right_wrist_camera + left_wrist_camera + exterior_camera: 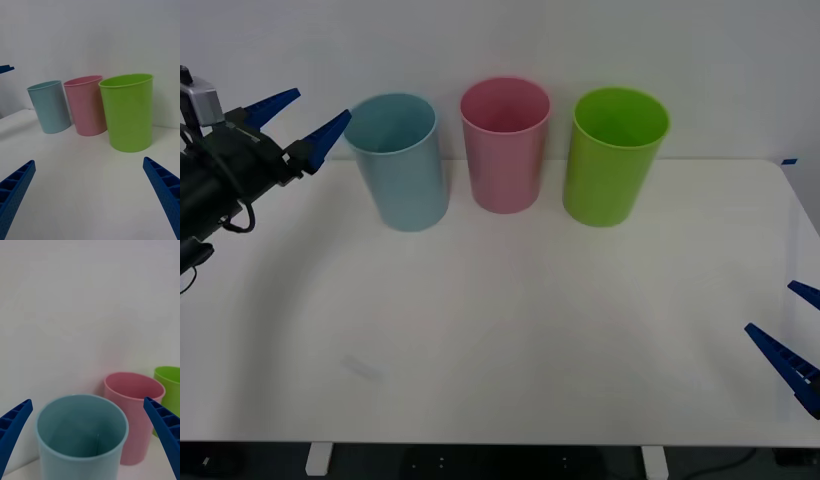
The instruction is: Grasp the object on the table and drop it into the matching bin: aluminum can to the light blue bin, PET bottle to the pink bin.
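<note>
Left hand (pixel 302 118), fingers spread and empty, hovers just beside the light blue bin (pixel 398 165) at the surface's far edge; likely best withdrawn clear of the rim.

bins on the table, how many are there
3, in a row at the table's far edge: light blue bin on the left, pink bin in the middle, lime green bin on the right. None looks hidden.

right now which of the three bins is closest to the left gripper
The light blue bin, at the left end of the row. The left gripper hangs open and raised beside its rim; the pink bin and lime green bin stand farther along.
</note>
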Tool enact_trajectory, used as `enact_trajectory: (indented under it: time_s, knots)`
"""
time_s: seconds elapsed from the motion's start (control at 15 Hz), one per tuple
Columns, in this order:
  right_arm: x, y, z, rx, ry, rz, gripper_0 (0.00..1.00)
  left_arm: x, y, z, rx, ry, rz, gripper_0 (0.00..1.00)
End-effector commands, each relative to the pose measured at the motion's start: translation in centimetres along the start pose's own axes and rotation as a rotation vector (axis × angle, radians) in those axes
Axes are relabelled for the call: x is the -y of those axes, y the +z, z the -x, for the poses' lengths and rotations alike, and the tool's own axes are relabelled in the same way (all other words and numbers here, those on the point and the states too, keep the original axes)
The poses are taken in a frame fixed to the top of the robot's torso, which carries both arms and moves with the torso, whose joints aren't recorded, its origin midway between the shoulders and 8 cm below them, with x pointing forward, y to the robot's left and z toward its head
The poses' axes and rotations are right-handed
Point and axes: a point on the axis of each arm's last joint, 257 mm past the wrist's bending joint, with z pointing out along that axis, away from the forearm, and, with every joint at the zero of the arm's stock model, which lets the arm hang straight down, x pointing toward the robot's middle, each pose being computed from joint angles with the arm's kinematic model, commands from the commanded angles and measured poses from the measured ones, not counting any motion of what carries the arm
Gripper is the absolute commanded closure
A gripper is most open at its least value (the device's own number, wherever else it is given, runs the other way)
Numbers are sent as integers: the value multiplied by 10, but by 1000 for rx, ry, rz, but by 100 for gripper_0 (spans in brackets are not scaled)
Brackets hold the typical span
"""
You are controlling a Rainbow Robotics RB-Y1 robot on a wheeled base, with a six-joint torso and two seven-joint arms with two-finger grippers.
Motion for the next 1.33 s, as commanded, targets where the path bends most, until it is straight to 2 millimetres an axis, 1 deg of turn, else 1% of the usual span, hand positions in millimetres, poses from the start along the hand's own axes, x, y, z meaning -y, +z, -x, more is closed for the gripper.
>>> enact_trajectory:
  time_s: [0.07, 0.2, 0.27, 0.4, 0.53, 0.73, 0.87, 1.07, 1.33]
  knots:
    - [0, 0, 0, 0, 0, 0, 0, -3, -43, -9, -58, 41, -13, 0]
    - [0, 0, 0, 0, 0, 0, 0, -5, -69, -15, -90, 52, -6, 0]
    - [0, 0, 0, 0, 0, 0, 0, -6, -86, -22, -115, 55, 0, 0]
    - [0, 0, 0, 0, 0, 0, 0, -8, -117, -27, -144, 65, 13, 0]
    - [0, 0, 0, 0, 0, 0, 0, -6, -148, -37, -173, 46, 22, 0]
    - [0, 0, 0, 0, 0, 0, 0, -3, -185, -50, -206, 33, 57, 0]
    - [0, 0, 0, 0, 0, 0, 0, -2, -206, -58, -225, 28, 78, 0]
    - [0, 0, 0, 0, 0, 0, 0, 0, -228, -67, -243, 49, 93, 0]
    - [0, 0, 0, 0, 0, 0, 0, 9, -243, -78, -273, 86, 79, 0]
